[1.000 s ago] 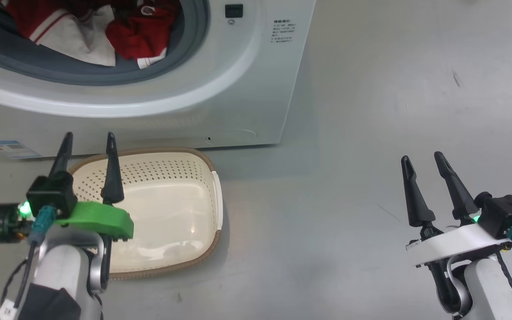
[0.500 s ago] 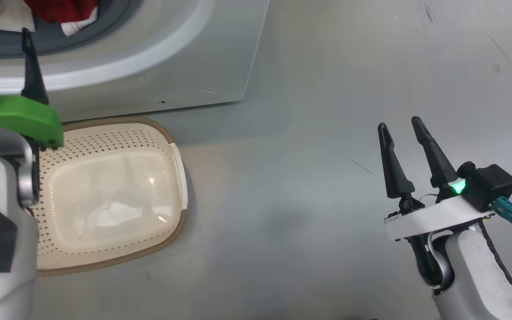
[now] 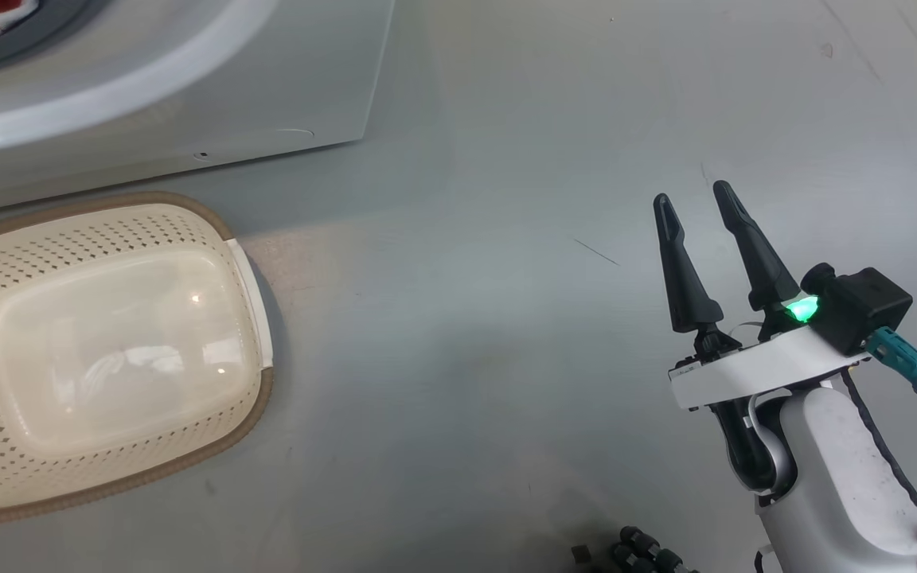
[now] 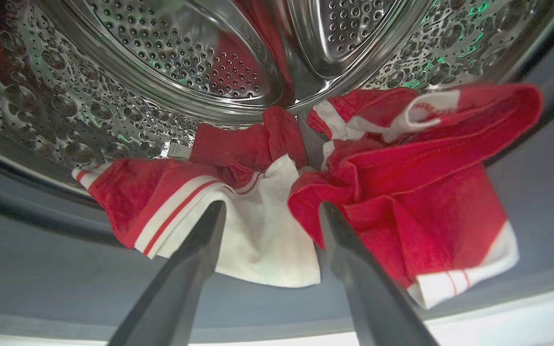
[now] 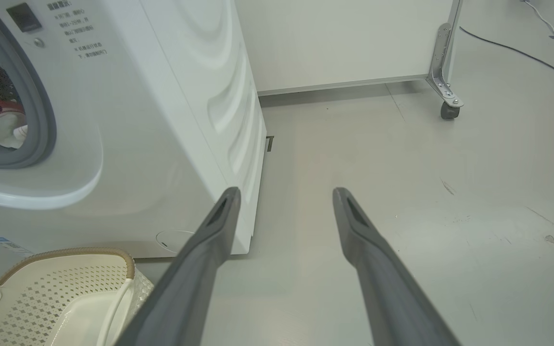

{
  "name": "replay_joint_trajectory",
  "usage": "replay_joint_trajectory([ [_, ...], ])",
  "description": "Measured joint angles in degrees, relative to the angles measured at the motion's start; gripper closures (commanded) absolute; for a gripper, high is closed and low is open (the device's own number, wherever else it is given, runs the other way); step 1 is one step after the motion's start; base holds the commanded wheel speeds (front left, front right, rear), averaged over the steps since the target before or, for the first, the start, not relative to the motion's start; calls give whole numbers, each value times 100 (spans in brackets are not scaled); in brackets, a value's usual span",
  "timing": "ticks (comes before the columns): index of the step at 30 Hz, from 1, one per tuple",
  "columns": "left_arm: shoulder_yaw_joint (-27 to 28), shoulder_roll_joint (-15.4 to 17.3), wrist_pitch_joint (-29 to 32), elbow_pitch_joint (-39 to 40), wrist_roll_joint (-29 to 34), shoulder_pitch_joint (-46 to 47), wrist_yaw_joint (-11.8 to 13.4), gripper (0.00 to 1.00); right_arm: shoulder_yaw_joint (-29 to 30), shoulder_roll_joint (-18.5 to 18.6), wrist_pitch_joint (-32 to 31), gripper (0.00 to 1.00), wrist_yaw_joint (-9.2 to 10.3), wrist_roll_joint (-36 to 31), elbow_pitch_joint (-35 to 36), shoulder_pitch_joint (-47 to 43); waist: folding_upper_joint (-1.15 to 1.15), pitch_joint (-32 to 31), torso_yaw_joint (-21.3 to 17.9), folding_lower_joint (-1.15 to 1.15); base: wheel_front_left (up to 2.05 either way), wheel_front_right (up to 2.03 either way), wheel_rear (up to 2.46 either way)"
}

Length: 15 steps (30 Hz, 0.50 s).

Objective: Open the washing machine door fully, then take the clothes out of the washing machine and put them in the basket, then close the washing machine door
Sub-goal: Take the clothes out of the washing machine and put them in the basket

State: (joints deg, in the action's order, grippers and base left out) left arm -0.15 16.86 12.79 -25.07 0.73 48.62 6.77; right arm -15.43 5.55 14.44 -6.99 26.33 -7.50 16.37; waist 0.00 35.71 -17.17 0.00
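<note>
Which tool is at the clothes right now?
The left tool, open and aimed at the red-and-white clothes in the drum. The right tool hangs open over the floor.

Left gripper [image 4: 272, 206]: jaws spread wide, both dark fingers straight and level with each other.
Right gripper [image 3: 691, 193]: jaws spread wide, holding nothing, fingers pointing up, tilted slightly left.
Right forearm [image 3: 833, 485]: pale, rising from lower right.
Right wrist lamp [image 3: 801, 309]: lit green.
</note>
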Motion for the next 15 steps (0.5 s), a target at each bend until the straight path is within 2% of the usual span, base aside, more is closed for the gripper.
replay_joint_trajectory([
  [15, 185, 439, 810, -593, 637, 1046, 0, 0, -133, -48, 1, 0, 0, 159, -41, 242, 0, 383, -249, 0, 0, 0, 0],
])
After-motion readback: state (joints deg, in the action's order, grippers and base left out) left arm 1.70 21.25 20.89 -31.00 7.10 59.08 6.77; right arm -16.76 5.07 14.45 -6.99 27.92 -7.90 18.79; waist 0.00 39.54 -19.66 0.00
